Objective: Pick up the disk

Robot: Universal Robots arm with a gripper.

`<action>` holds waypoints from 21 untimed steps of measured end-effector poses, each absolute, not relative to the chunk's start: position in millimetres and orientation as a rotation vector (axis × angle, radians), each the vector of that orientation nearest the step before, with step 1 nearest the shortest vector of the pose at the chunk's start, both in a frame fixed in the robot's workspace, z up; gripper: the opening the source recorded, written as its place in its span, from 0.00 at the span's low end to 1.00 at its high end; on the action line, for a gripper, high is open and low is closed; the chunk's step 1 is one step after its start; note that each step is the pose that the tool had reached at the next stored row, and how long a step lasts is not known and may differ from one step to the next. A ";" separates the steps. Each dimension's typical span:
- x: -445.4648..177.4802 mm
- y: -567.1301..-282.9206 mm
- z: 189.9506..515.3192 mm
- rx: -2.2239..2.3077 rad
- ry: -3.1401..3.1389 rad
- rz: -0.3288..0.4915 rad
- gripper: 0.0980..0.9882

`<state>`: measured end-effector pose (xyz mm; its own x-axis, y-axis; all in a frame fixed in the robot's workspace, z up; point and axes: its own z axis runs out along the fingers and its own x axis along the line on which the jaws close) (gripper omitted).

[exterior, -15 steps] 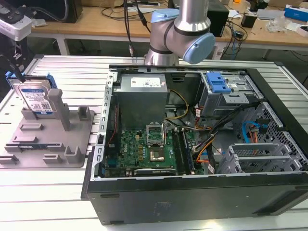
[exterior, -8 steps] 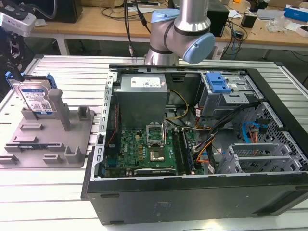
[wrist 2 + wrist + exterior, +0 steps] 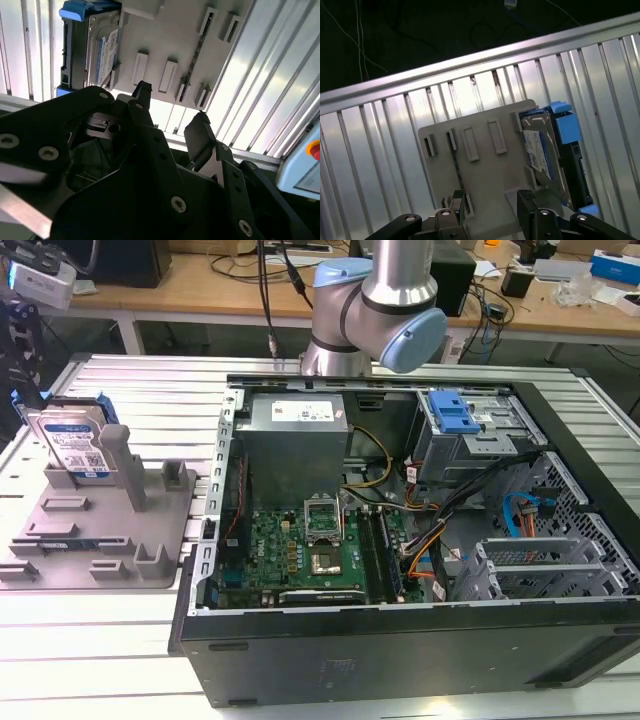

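Note:
The disk is a silver hard drive with a blue-and-white label and blue side rails. It stands on edge in a slot of the grey holder tray at the exterior view's left. Both wrist views look down on the disk at one end of the tray. My gripper hangs above the tray, off to the side of the disk and apart from it. It is open, with nothing between its black fingers.
An open computer case lies to the right of the tray, with a grey power supply box, a motherboard and a blue drive cage inside. All rest on a ribbed metal table. The arm's base is behind the case.

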<state>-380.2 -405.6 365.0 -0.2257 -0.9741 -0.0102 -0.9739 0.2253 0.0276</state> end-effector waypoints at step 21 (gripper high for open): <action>-382.8 -402.8 363.9 2.175 -2.249 -0.038 0.50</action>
